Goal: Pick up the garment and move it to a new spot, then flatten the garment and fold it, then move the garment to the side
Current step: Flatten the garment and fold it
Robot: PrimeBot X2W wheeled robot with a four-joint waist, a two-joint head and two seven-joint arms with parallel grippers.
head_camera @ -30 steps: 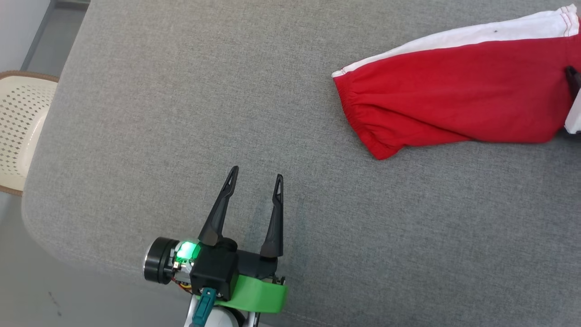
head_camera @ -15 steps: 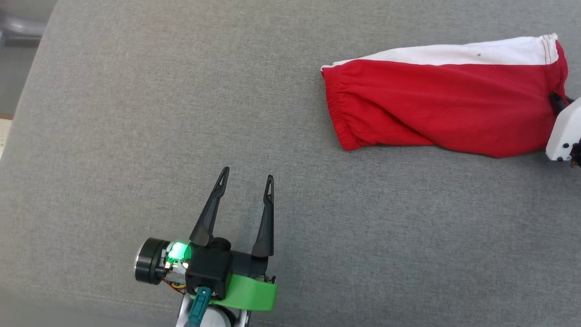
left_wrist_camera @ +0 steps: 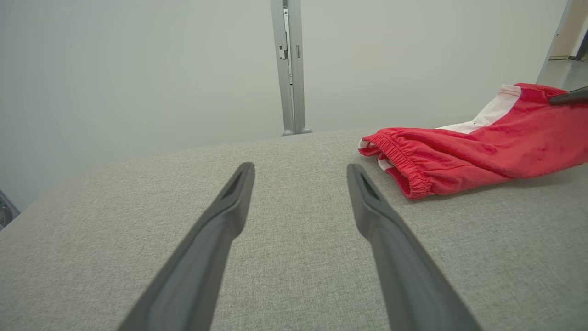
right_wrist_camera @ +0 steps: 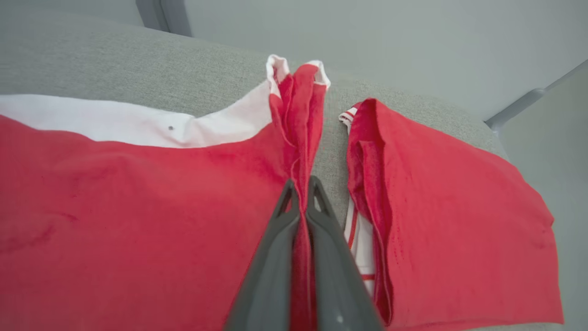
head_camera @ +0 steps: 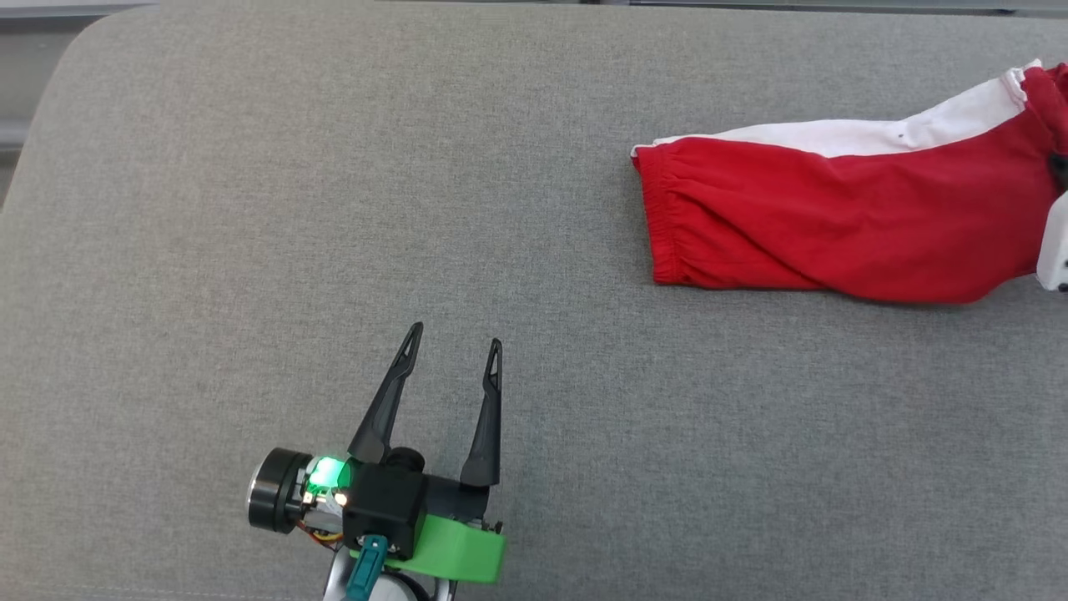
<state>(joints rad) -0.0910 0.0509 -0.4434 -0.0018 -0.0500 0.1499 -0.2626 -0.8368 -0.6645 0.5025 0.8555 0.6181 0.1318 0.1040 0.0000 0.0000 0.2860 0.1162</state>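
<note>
The right claw (right_wrist_camera: pixel 302 189) has just clamped onto a pinch of the red garment (head_camera: pixel 834 225) at the far right of the grey cushion (head_camera: pixel 250 209) (that end already lifting), so a fold looks under way. The left claw (head_camera: pixel 450 351) waits wide, near left.
</note>
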